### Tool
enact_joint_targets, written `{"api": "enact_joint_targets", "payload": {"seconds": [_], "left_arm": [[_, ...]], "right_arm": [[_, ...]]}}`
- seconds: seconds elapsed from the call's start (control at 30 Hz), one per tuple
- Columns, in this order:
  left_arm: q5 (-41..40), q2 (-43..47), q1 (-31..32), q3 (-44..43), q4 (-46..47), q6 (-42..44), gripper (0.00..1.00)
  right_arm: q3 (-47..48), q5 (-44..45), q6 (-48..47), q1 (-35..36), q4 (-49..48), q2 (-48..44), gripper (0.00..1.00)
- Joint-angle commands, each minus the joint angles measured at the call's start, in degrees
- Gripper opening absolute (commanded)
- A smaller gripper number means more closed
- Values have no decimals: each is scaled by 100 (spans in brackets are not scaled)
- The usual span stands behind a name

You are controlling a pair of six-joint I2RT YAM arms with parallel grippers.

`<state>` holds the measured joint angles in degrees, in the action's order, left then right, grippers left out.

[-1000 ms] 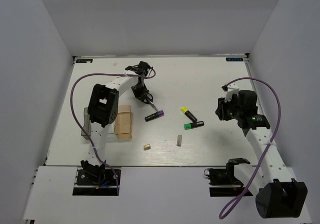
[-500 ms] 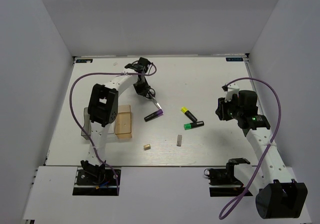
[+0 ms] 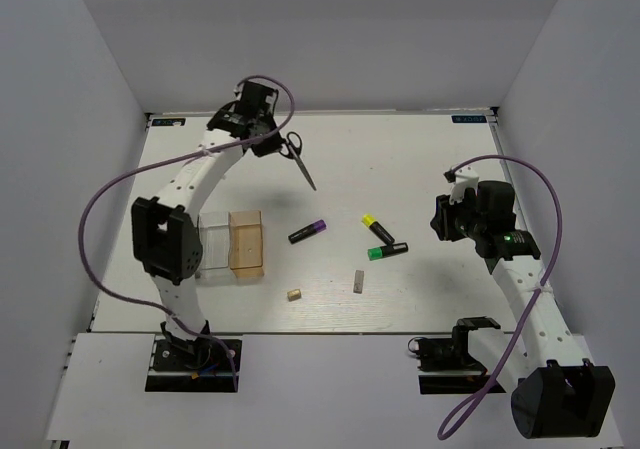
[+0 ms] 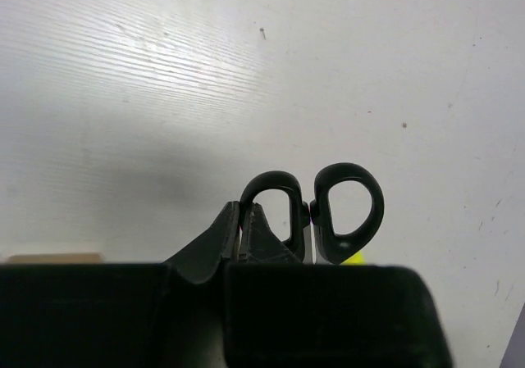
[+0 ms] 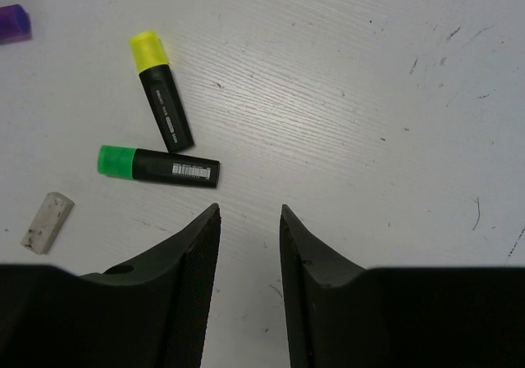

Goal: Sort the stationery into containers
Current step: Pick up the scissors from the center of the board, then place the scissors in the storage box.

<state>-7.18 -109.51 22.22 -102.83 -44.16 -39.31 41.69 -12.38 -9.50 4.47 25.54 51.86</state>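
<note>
Because the scissors (image 3: 300, 164) are the awkward, long item in the lot, the left tool (image 3: 272, 141) has them pinched close to the finger loops. The blades hang free and point down and to the right, well above the worktop (image 3: 420, 159). In the left wrist view the jaws are drawn nearly together on the scissors (image 4: 328, 212) just beside the two black loops, which stick out past the fingertips. Holding them high like this looks meant to keep the blade tips clear of everything on the way to a box.

The right tool (image 5: 250, 220) is slightly parted and grips nothing. It hovers near the yellow-capped marker (image 5: 161, 89) and the green-capped marker (image 5: 157, 164), likely waiting its turn.

The purple-capped marker (image 3: 309, 231), the tan block (image 3: 293, 294) and the grey bar (image 3: 359, 282) lie loose mid-worktop. The clear box (image 3: 213, 247) and the tan wooden box (image 3: 247, 244) stand side by side to the left. The left arm's elbow covers where a third box would be.

A second ago the left tool was low, just beyond the purple-capped marker, with the scissors down at the surface. Now the arm has lifted and swung back toward the far left corner, carrying the scissors with it. The right arm and the loose items have not shifted.
</note>
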Motion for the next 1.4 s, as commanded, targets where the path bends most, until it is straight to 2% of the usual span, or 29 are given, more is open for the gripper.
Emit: {"api": "enact_joint_targets", "payload": {"seconds": [0.0, 0.03, 0.1, 0.23, 0.37, 0.5, 0.7, 0.97, 1.37], "left_arm": [[-344, 939, -358, 43, -645, 818, 0], [-424, 1071, -445, 217, -864, 1272, 0], [-756, 1590, -718, 437, -1261, 1592, 0], [-1530, 2704, -1061, 1351, -1210, 2620, 0], [-1489, 3374, -1657, 2247, -1077, 3121, 0], [-1618, 3805, -1844, 2863, -708, 3614, 0], [-2234, 3911, -1993, 3768, 12, 4185, 0], [-2947, 3990, -2002, 4279, 909, 5108, 0], [-3280, 3709, -1941, 5009, 1612, 4951, 0]], "right_arm": [[5, -141, -52, -34, -181, -44, 39], [-3, -168, -52, -8, -172, -53, 39], [-12, -220, -61, -16, -181, -62, 39], [6, -326, -79, 1, -137, -97, 39], [14, -458, -52, -16, -111, -158, 39], [14, -502, -26, -25, -111, -272, 39], [-29, -528, -26, -51, -67, -369, 39], [-38, -493, -43, -26, -111, -316, 39], [-65, -440, -61, -43, -128, -272, 39]]}}
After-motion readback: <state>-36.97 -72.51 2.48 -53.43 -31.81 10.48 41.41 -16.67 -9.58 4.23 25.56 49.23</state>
